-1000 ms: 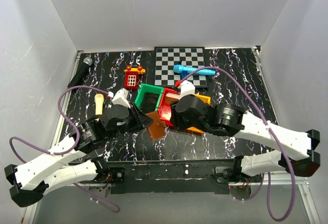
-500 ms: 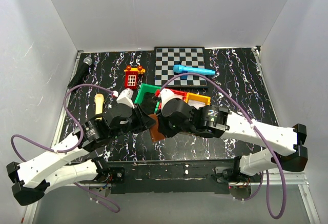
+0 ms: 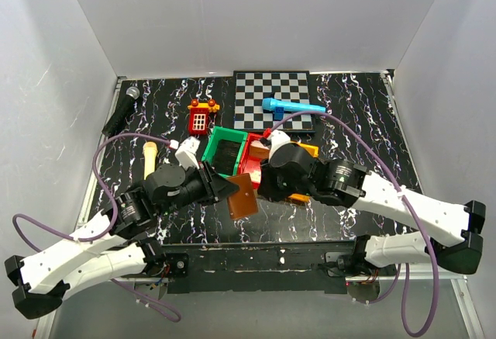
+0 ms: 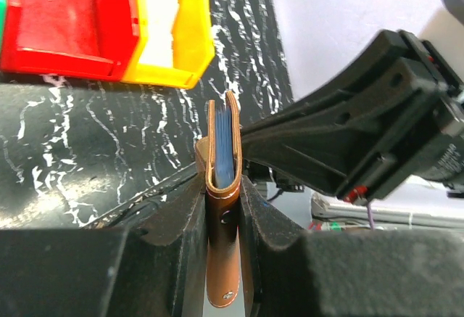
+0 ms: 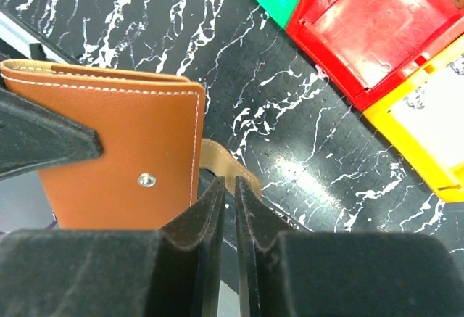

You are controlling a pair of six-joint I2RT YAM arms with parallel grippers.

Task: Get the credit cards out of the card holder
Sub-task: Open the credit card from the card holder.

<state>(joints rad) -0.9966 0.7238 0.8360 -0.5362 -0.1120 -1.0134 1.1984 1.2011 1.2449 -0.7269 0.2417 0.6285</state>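
Note:
The card holder (image 3: pixel 242 195) is a brown leather wallet held off the table. My left gripper (image 3: pixel 230 189) is shut on it. In the left wrist view the card holder (image 4: pixel 223 259) stands edge-on between the fingers (image 4: pixel 257 223), with blue inner layers showing at its open top. No credit cards show apart from those layers. My right gripper (image 3: pixel 262 186) is just right of it. In the right wrist view my right gripper (image 5: pixel 227 185) is closed to a thin slit, its tips at the tan strap (image 5: pixel 226 159) that arches off the card holder (image 5: pixel 123 136).
A green bin (image 3: pixel 225 147), a red bin (image 3: pixel 252 155) and an orange-yellow bin (image 3: pixel 308 151) sit just behind the grippers. Farther back are a checkerboard (image 3: pixel 271 91), a blue microphone toy (image 3: pixel 293 107), a red toy (image 3: pixel 200 117), a black microphone (image 3: pixel 122 106) and a cream object (image 3: pixel 149 157).
My right gripper swung left onto the card holder, then drew back to the right. My left gripper stayed shut on the card holder and carried it slightly nearer.

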